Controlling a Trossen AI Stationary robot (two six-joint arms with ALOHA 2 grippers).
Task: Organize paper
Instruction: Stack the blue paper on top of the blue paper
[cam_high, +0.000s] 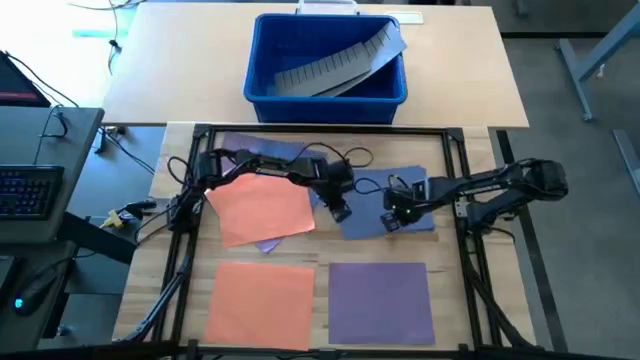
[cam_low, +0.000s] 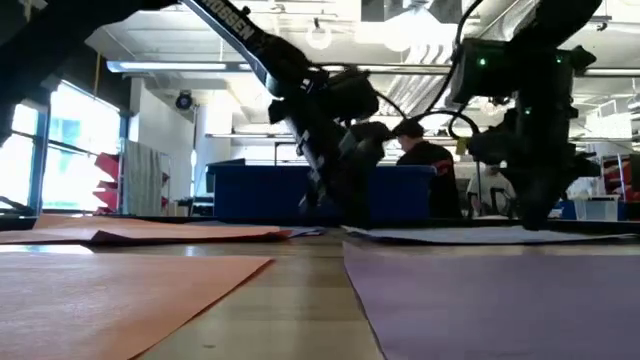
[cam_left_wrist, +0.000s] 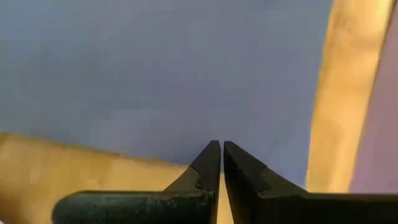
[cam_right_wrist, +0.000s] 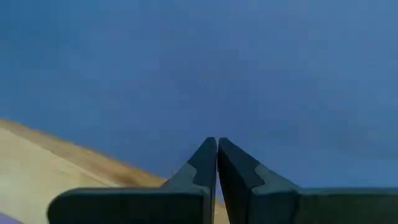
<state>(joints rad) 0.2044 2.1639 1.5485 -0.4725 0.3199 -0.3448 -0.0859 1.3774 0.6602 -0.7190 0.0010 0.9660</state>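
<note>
Both grippers, left (cam_high: 341, 212) and right (cam_high: 391, 221), closed and empty, press the thin blue paper sheet (cam_high: 412, 187); advise sliding it flat across the wooden counter (cam_high: 320, 265), avoiding creases.

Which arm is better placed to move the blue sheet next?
Probably the right: the right gripper sits shut on top of the blue sheet, while the left gripper is shut at its edge.

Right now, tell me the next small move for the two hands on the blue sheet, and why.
Probably slide the blue sheet toward the near edge, beside the purple sheet. Both the left hand and right hand are shut with tips down on it, and it lies askew, apart from the squared orange sheet and purple one.
</note>
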